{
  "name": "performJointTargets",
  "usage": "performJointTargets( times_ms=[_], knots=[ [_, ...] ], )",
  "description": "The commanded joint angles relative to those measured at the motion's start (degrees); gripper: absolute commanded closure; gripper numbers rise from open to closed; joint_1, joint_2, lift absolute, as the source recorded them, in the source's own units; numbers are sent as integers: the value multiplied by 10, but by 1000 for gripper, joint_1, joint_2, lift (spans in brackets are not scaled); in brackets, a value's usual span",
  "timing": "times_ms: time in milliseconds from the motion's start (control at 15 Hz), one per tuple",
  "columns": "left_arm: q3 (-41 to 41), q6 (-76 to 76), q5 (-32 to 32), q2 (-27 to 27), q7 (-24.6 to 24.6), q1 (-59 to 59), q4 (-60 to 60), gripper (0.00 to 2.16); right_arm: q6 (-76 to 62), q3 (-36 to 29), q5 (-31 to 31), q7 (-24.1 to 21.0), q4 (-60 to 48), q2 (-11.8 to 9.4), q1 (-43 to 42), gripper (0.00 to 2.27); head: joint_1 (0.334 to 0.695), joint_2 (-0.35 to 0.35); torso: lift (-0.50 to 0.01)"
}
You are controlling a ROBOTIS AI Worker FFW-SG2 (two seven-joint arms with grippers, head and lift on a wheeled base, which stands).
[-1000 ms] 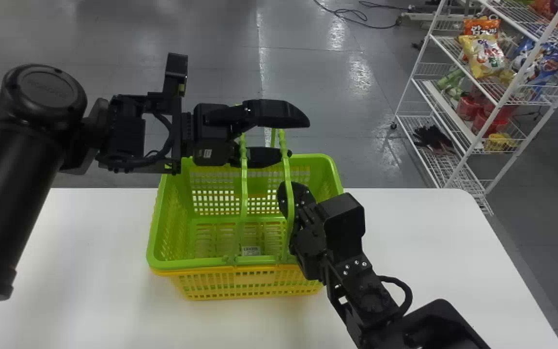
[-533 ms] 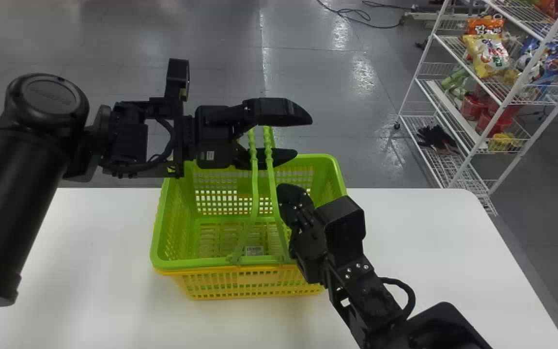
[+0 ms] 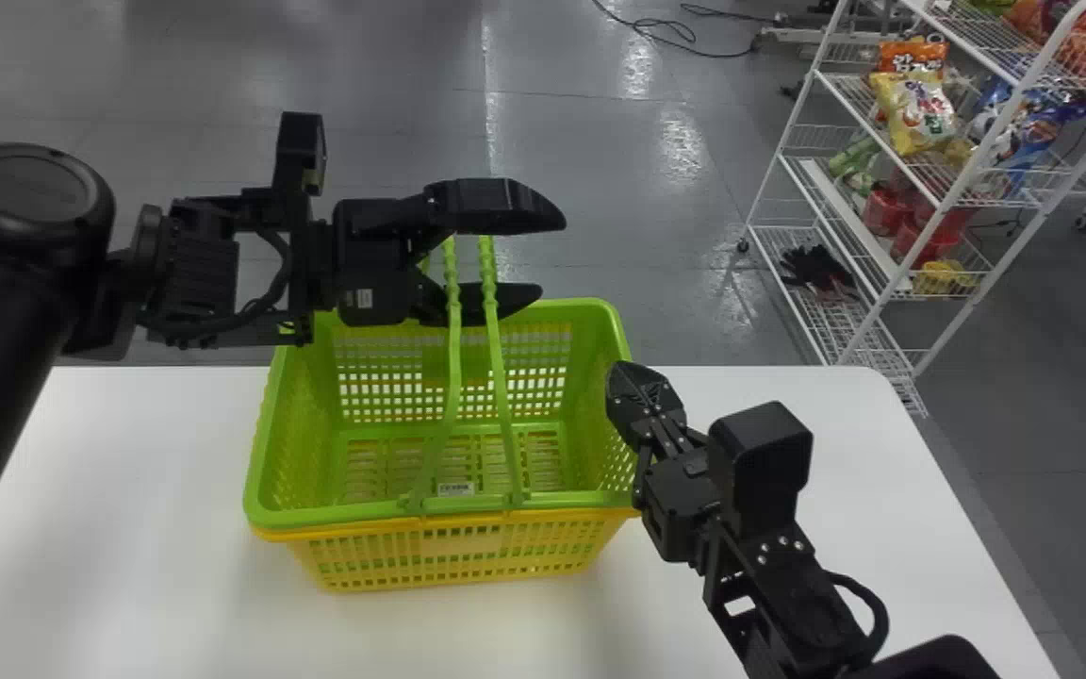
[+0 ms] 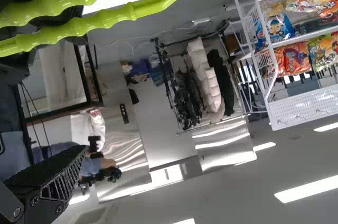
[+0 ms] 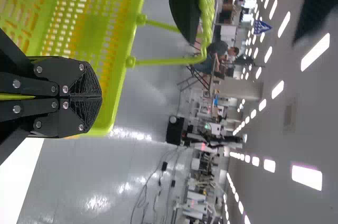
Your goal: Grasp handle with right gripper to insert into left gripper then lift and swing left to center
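While the left gripper stands open with the raised handles between its fingers, the right gripper is clenched on nothing beside the basket, which rests on the table. Best practice: seat both handles deeply, close the left firmly, then lift straight and slowly before swinging.
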Motion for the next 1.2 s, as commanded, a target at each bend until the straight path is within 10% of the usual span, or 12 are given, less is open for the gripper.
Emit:
performJointTargets(
  times_ms=[0,133,1133],
  knots=[
    [1,0,2,-1,2,-1,0,124,-52,-39,-27,2,-13,-9,39,707,695,-186,-93],
    [1,2,3,-1,3,-8,0,124,-107,-65,-36,11,-14,-10,71,100,695,-212,-93],
    [-10,35,25,5,16,-51,-1,124,-300,-135,-78,15,52,-1,161,46,695,-335,-93]
  ],
)
